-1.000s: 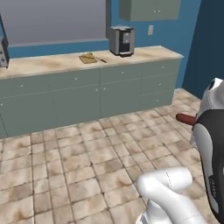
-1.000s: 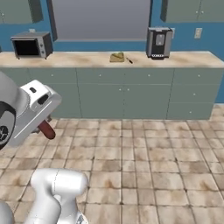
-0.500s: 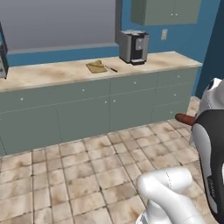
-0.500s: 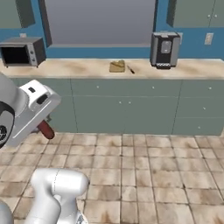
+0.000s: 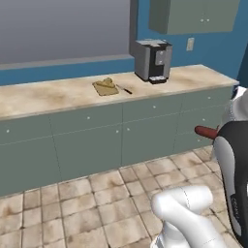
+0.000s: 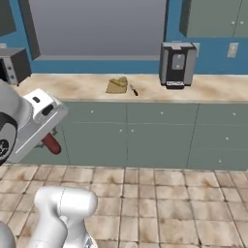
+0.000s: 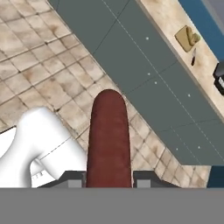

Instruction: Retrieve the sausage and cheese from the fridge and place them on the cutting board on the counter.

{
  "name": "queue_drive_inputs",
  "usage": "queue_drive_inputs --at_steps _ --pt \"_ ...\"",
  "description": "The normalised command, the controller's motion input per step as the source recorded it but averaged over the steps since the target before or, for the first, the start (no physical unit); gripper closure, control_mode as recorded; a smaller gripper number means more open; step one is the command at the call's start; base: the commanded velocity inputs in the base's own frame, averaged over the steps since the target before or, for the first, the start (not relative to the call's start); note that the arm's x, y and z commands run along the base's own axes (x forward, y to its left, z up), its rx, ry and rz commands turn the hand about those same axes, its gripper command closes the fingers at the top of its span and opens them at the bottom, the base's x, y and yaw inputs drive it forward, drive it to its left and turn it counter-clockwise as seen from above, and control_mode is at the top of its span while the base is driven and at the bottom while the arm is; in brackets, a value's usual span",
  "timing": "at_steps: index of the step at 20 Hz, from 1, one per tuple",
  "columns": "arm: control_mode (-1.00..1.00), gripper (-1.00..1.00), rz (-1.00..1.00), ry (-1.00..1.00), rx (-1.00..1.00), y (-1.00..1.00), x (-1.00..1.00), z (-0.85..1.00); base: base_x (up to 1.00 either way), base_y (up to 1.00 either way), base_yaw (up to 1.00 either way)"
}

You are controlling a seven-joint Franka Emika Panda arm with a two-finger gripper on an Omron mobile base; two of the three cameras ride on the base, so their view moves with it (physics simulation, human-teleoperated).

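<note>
No readable text, labels or numbers on anything.

We see a kitchen — a long marbled bench (image 5: 58, 94) over grey-green cabinets (image 6: 160, 135), a coffee machine (image 5: 152, 60), a microwave (image 6: 12, 65), wall cupboards (image 5: 193, 14) and a tiled floor (image 5: 97, 203).

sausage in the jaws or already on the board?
In the jaws: the sausage sticks out between the gripper fingers, above the floor, well short of the cutting board.

I see a smooth, matt red-brown sausage (image 7: 108, 140), a tan wooden cutting board (image 5: 104, 87), a marbled stone-look bench (image 5: 43, 96), and a brushed-metal coffee machine (image 6: 177, 64).
</note>
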Motion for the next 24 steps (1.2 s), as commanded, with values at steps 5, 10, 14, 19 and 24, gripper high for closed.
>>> queue_drive_inputs --at_steps 5,10,14,19,24 --pt "1.00 1.00 0.00 0.00 0.00 0.00 0.00 0.00 1.00 -0.01 0.13" --pt "1.00 1.00 0.00 0.00 0.00 0.00 0.00 0.00 1.00 0.00 0.22" --pt "1.00 1.00 0.00 0.00 0.00 0.00 0.00 0.00 1.00 0.07 0.19" --pt "1.00 1.00 0.00 0.00 0.00 0.00 0.00 0.00 1.00 0.02 0.18" --pt "1.00 1.00 0.00 0.00 0.00 0.00 0.00 0.00 1.00 0.00 0.13"
